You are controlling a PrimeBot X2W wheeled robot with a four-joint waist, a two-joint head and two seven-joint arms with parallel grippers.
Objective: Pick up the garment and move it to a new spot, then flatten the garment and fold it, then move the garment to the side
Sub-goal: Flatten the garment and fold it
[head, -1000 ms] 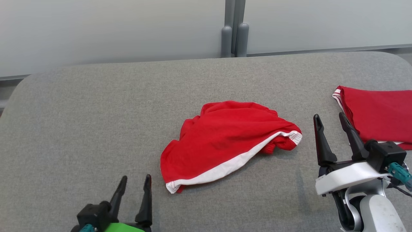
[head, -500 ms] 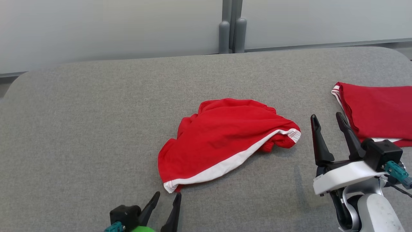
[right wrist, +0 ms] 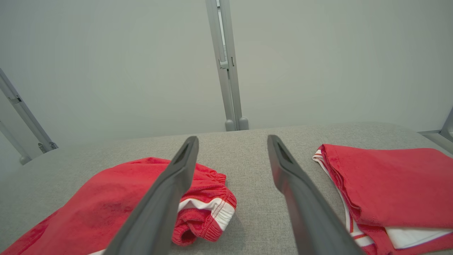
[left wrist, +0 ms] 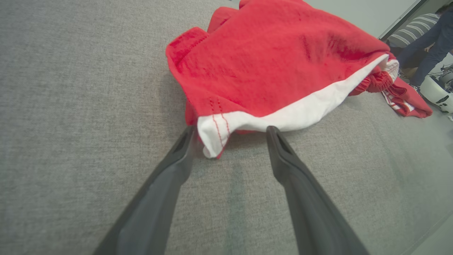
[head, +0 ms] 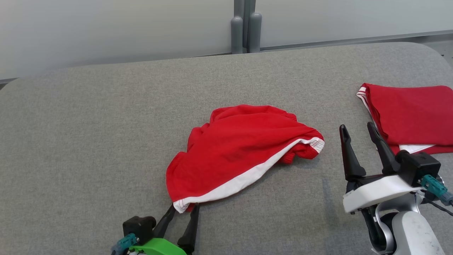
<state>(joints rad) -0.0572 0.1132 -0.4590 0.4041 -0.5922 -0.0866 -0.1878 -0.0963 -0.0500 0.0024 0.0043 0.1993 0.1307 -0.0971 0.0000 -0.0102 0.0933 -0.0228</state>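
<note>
Crumpled red garment [head: 244, 148] on the surface [head: 88, 148]: its white-hemmed near corner lies between the parted jaws of the left gripper [head: 184, 209], long axis slanting away toward the right gripper [head: 356, 126], jaws likewise apart, near the far end.

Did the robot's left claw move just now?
Yes. The left gripper slid rightward to the white-trimmed corner of the crumpled red garment, now straddling it with open fingers.

Grey fabric table [head: 88, 124], folded red cloth [head: 414, 113], grey post [head: 243, 32]
</note>
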